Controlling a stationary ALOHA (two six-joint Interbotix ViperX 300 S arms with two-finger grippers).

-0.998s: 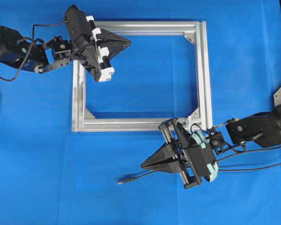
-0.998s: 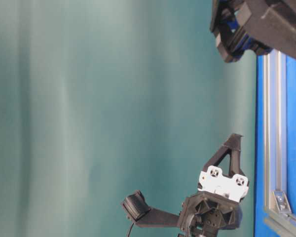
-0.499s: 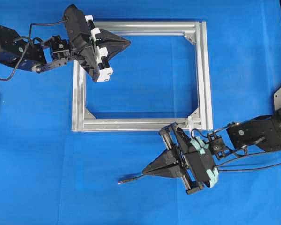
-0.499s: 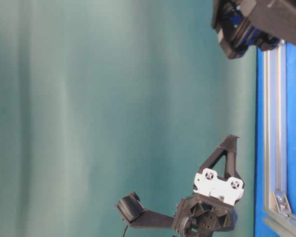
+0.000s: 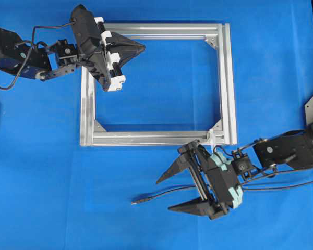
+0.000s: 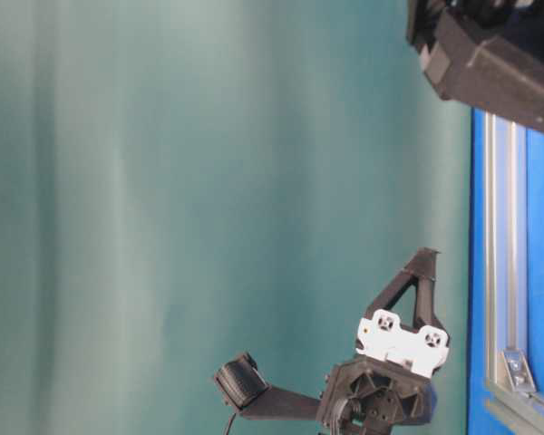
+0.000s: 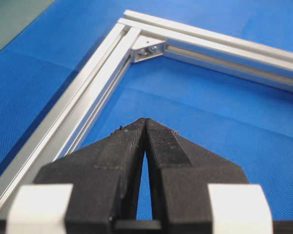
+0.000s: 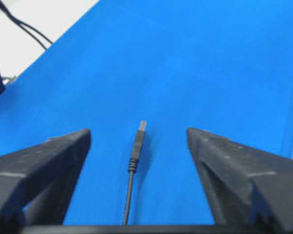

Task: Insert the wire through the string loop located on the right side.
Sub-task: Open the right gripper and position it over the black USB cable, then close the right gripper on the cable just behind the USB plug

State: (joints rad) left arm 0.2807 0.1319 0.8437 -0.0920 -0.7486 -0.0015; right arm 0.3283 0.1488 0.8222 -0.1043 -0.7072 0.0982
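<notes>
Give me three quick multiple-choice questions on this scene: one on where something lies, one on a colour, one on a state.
1. Where is the wire's tip?
A. inside the frame
B. on the cloth between the right tool's fingers
C. in the left tool

2. What colour is the cloth?
A. blue
B. red
C. grey

3. How is the left tool?
A. wide open
B. shut, empty
C. shut on the wire

Key: 1 B, the right wrist view shows it between the spread fingers of the right tool; 2 A, blue everywhere; 3 B, fingertips meet with nothing between.

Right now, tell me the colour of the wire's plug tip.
The wire is black; its plug tip is silvery metal, seen best in the right wrist view.
</notes>
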